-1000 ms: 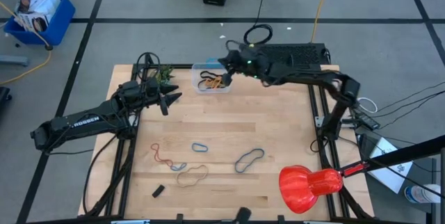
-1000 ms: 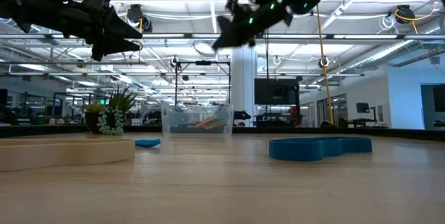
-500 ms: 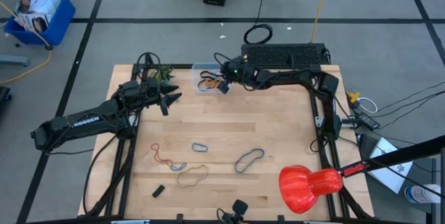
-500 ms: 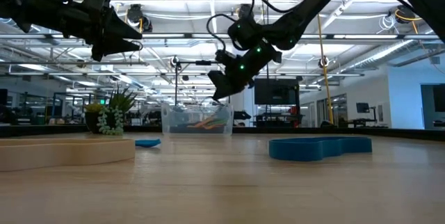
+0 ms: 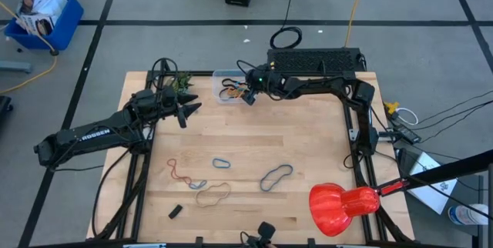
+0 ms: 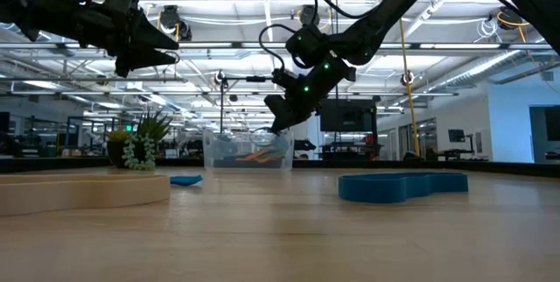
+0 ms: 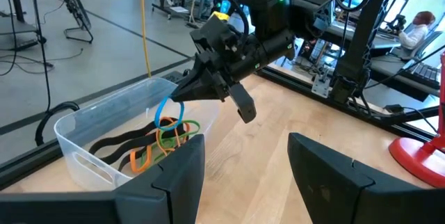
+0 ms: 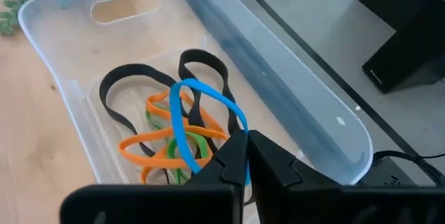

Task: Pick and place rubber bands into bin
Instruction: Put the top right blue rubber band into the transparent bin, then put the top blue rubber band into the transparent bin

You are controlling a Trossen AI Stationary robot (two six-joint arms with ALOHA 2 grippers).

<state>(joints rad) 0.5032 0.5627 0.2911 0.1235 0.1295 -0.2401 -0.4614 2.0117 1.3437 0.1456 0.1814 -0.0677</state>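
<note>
Partway through: several rubber bands in the bin (image 8: 327, 140), blue band (image 8: 201, 123) about to join them.
Your right gripper (image 8: 245, 156) hangs over the bin at the table's far edge, fingers pinched on the blue band dangling inside it. Left gripper (image 5: 183, 111) waits with fingers apart, above the table. About five loose bands (image 5: 276, 176) remain near the front edge.
</note>
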